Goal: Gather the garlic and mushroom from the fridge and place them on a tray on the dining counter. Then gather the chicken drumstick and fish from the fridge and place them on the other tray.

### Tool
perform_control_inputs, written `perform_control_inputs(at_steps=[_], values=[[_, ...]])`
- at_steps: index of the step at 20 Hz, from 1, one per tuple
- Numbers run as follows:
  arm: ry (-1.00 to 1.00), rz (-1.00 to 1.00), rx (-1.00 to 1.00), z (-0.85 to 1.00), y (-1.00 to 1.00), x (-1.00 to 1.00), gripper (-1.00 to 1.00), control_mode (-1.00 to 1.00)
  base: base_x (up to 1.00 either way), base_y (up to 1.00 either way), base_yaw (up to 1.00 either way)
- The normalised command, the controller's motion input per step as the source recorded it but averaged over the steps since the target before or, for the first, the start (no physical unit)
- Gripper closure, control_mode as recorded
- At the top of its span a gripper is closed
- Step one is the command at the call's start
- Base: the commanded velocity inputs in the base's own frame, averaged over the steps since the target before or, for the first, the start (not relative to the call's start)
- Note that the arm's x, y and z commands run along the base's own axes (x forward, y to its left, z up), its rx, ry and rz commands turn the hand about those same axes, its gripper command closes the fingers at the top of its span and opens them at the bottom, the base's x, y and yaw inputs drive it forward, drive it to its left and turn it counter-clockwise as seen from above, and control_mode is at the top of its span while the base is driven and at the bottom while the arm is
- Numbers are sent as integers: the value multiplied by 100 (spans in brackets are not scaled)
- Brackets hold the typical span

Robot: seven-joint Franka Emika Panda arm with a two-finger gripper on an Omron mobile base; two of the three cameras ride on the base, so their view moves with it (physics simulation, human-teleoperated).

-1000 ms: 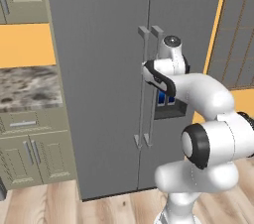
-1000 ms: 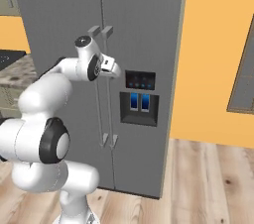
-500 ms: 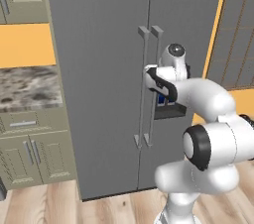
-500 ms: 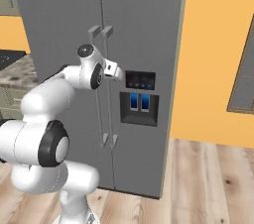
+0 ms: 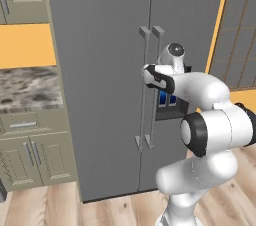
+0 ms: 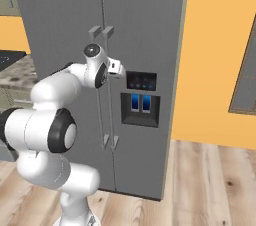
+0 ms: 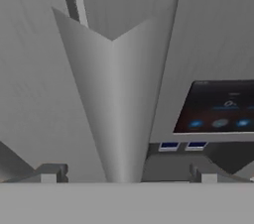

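claw (image 7: 126, 174) dropped to handle (image 7: 111, 109) | wide open, holding nothing | step: open fridge (image 5: 100, 70) | next: close, pull

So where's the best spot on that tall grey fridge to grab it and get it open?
Probably a bar handle, on its long straight middle stretch. The fridge has two vertical bars side by side where its doors meet, standing proud of the flat door fronts, so open jaws can come straight at the front and close across one bar. The gripper already faces one.
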Motion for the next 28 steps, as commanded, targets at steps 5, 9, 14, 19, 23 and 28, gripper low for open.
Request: perform_control_inputs(at_steps=[5, 9, 14, 19, 23, 28], values=[[-1, 2, 0, -10, 13, 33, -100, -100, 0, 0, 0], [-1, 1, 0, -18, 14, 35, -100, -100, 0, 0, 0], [0, 0, 0, -23, 5, 43, 100, -100, 0, 0, 0], [12, 0, 0, -26, 1, 10, 100, -100, 0, 0, 0], [2, -2, 0, -18, -2, -53, 100, -100, 0, 0, 0], [-3, -9, 0, -10, -6, -100, 100, -100, 0, 0, 0]])
